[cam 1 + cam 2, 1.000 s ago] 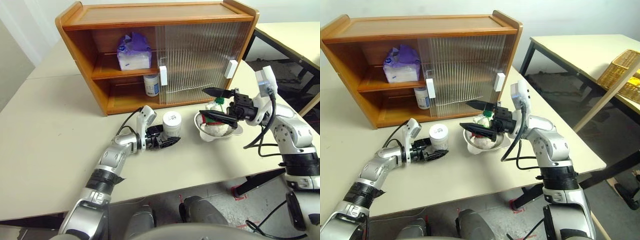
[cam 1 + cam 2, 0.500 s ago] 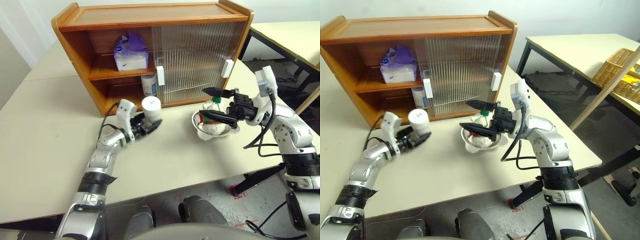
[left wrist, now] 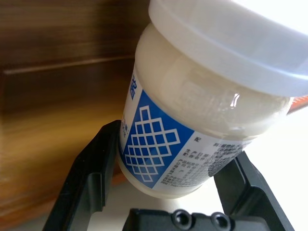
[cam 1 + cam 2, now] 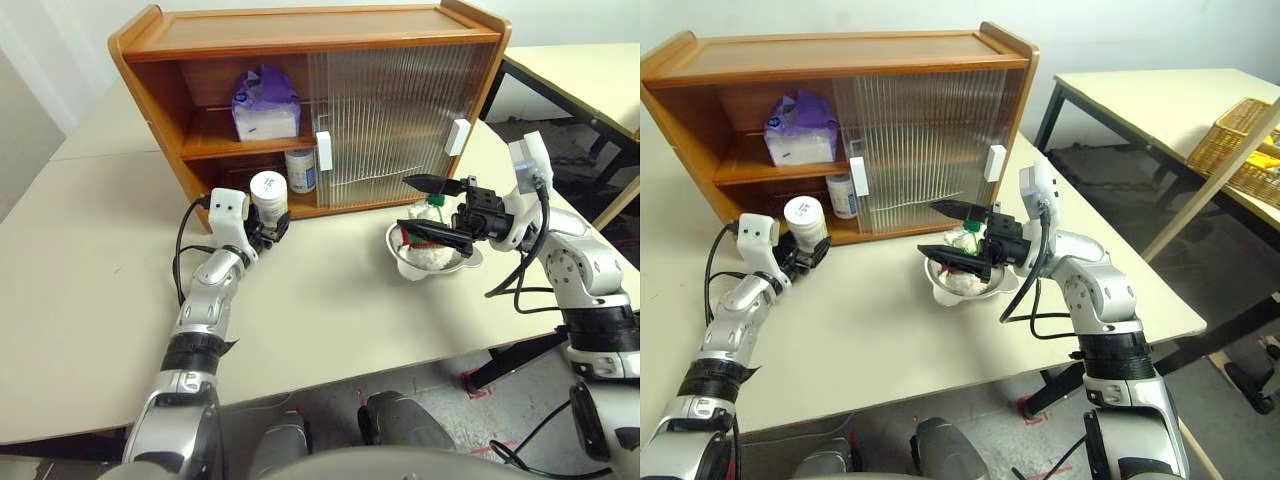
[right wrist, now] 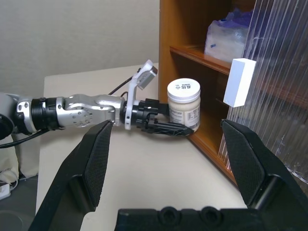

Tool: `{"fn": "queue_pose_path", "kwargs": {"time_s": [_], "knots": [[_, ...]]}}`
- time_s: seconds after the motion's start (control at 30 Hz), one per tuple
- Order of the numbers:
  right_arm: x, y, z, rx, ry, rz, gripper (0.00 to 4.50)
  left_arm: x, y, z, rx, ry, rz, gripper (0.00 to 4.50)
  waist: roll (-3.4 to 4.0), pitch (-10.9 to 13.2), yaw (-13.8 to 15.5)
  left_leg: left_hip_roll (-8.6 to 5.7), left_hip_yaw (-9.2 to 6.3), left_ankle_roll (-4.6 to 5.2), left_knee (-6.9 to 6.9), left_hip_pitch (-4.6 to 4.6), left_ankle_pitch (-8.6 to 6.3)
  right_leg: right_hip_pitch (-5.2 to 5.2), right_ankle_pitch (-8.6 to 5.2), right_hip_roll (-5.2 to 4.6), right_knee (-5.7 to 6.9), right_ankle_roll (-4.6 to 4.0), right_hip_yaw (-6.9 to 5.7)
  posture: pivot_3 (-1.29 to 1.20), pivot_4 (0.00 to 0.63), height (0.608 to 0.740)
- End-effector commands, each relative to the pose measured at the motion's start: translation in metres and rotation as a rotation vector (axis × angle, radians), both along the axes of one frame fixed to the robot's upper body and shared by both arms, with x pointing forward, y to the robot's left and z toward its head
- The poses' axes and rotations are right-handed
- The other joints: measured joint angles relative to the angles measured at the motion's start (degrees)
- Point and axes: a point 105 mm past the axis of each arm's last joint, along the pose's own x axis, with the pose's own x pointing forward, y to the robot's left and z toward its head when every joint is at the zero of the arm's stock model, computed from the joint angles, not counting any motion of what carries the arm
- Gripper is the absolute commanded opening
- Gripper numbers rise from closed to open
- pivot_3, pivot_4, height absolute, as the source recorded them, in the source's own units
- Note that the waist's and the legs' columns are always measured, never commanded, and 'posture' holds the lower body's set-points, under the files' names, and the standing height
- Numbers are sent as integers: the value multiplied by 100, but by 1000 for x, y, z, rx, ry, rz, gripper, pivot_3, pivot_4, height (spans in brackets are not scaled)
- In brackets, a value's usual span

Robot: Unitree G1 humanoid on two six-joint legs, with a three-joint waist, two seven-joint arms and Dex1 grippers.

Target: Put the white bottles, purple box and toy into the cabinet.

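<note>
Though lid-only overhead, bottle's (image 3: pixel 192 130) blue-lattice label.

Left end effector (image 4: pixel 268 226) level, fingers clamped on a load, right end effector (image 4: pixel 428 210) raised, fingers spread wide

place: lab or test room | cues: plain tables (image 4: pixel 90 260), bare white wall (image 4: pixel 1120 30), wicker basket (image 4: pixel 1240 150)
</note>
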Motion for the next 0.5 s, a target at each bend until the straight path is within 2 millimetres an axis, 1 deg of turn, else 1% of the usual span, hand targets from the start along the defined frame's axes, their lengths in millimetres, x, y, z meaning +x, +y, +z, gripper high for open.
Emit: {"fn": "queue_pose_path", "kwargs": {"time_s": [0.03, 0.13, 0.3, 0.5], "knots": [[0, -1, 1, -10, -7, -2, 4500, 11, 5, 10, 3, -37, 44, 3301, -1, 0, 0, 0, -1, 0, 1, 0, 0, 0, 1, 0, 0, 1, 0, -271, 15, 740], [0, -1, 2, -12, -7, -2, 4500, 21, 8, 13, 5, -30, 74, 3301, -2, 1, 1, 0, 0, 0, 6, -1, 0, 3, 3, 0, -1, 5, 0, -273, 15, 740], [1, -2, 2, -15, -11, -2, 4500, 31, 7, 14, 16, -23, 98, 3301, -3, 2, -4, -6, 8, 2, 8, -1, 1, 6, 5, 2, -4, 12, 1, -273, 15, 740], [0, -1, 4, -15, -13, 1, 4500, 37, 12, 13, 8, -18, 140, 3301, -8, 5, -16, -7, 14, 4, 9, -1, 2, 7, 7, 3, -5, 17, 1, -276, 16, 740]]}}
